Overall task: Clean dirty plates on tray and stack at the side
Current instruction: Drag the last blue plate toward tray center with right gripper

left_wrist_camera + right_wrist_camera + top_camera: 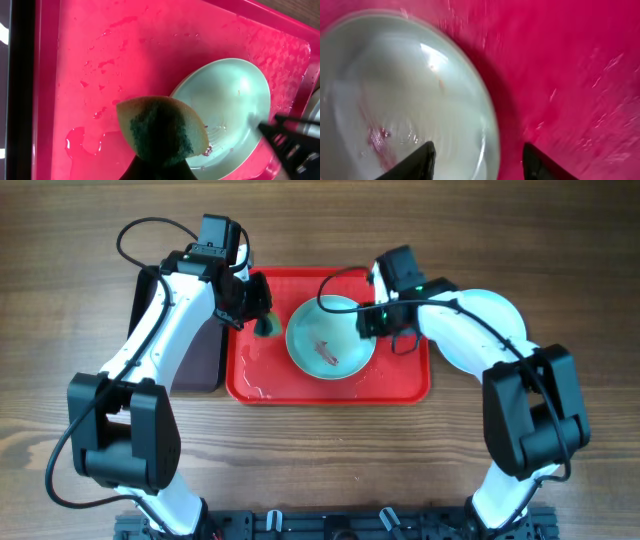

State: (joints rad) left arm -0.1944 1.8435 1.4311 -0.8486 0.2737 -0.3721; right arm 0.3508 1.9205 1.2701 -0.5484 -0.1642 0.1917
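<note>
One pale turquoise plate (pixel 331 340) with reddish smears lies in the red tray (pixel 262 380). It also shows in the left wrist view (pixel 227 102) and the right wrist view (pixel 395 85). My left gripper (pixel 258 308) is shut on a yellow and green sponge (pixel 267 328), held just left of the plate; the sponge (pixel 162 131) hangs over the plate's near rim in the left wrist view. My right gripper (pixel 374 321) is open, its fingers (pixel 477 156) straddling the plate's right rim. Another plate lies right of the red tray, under my right arm.
A narrow black tray (pixel 205 365) lies against the red tray's left side, under my left arm. Water puddles (pixel 82 142) sit on the red tray floor (pixel 150 55). Wooden table (pixel 560 260) surrounds the trays.
</note>
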